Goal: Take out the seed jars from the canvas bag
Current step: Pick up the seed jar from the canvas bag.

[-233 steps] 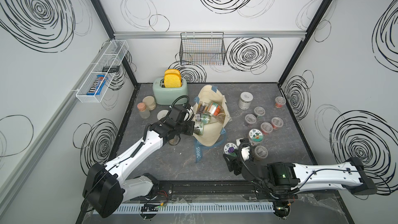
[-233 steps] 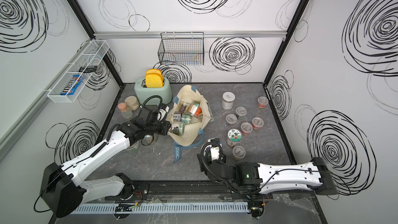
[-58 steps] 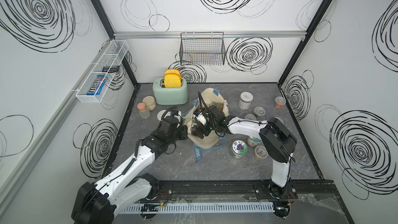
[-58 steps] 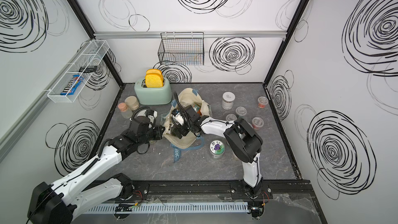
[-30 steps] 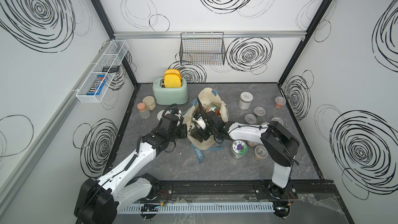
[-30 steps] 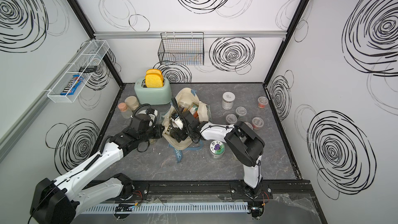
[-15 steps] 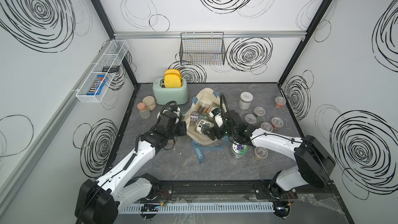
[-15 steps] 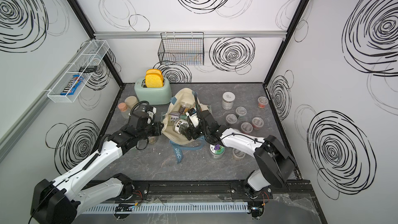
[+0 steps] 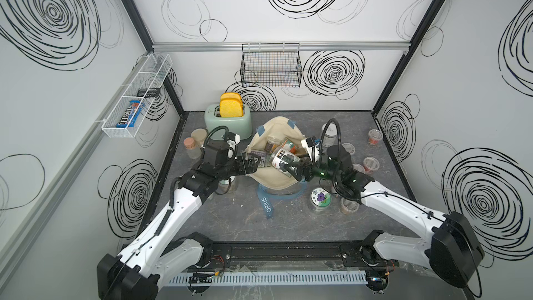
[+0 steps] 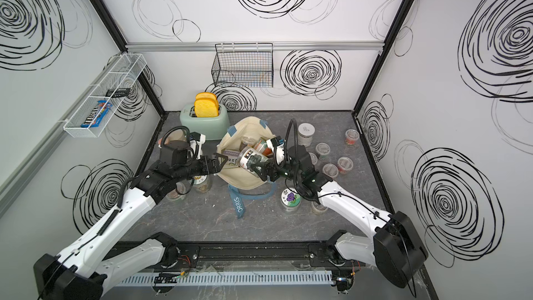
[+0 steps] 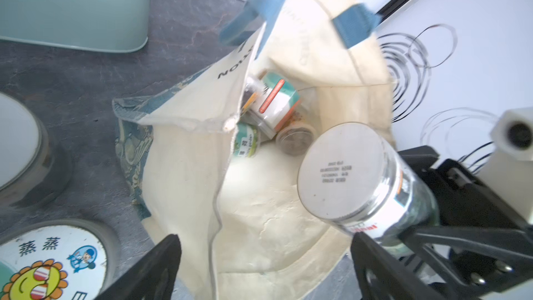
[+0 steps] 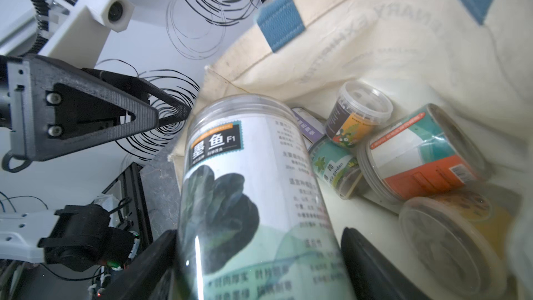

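While at bag [image 9: 275, 179] rim, jar [image 9: 281, 157] clr

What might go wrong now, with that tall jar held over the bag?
The right gripper holds the tall jar tilted, near its base; it may slip and drop into the canvas bag. The left gripper is open, not holding the rim, so the cloth may sag over the jars inside.

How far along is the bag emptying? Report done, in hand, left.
Done: several seed jars stand out on the table, on both sides of the canvas bag. In hand: the right gripper holds a tall white-lidded jar over the bag's mouth; the left gripper is open at the bag's rim. Left: the jars inside, at least four.
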`<state>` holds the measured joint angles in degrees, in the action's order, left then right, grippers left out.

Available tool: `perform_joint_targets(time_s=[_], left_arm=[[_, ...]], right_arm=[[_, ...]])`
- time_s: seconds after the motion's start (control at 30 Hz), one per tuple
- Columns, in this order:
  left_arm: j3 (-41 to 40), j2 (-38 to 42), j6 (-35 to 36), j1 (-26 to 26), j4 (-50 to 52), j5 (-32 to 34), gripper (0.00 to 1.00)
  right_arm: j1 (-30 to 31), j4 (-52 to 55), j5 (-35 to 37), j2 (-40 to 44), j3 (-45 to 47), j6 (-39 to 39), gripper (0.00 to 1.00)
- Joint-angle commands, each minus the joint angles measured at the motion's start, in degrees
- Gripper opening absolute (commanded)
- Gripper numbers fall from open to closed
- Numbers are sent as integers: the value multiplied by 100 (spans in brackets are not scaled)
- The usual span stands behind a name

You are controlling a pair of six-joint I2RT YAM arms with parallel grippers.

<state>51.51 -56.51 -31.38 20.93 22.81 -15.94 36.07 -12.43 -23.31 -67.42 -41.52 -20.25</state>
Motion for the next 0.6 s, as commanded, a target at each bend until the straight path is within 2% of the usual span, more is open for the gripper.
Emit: perform_joint_targets(time_s=[0.0, 0.2, 0.43, 0.57], left_arm=[[343, 301, -207, -97, -22, -573, 96], [172, 265, -1058, -142, -1162, -2616, 96], [-455, 325, -2103, -144, -2625, -3579, 96], [-734, 377, -2784, -151, -3517, -3852, 96]], right_arm=[[-91, -543, -471, 300, -33, -377, 77], [-109, -1204, -1211, 540, -70, -918, 77], [-102, -1688, -1806, 669, -191, -1405, 77], [-100, -1990, -2106, 651, -242, -1669, 77]])
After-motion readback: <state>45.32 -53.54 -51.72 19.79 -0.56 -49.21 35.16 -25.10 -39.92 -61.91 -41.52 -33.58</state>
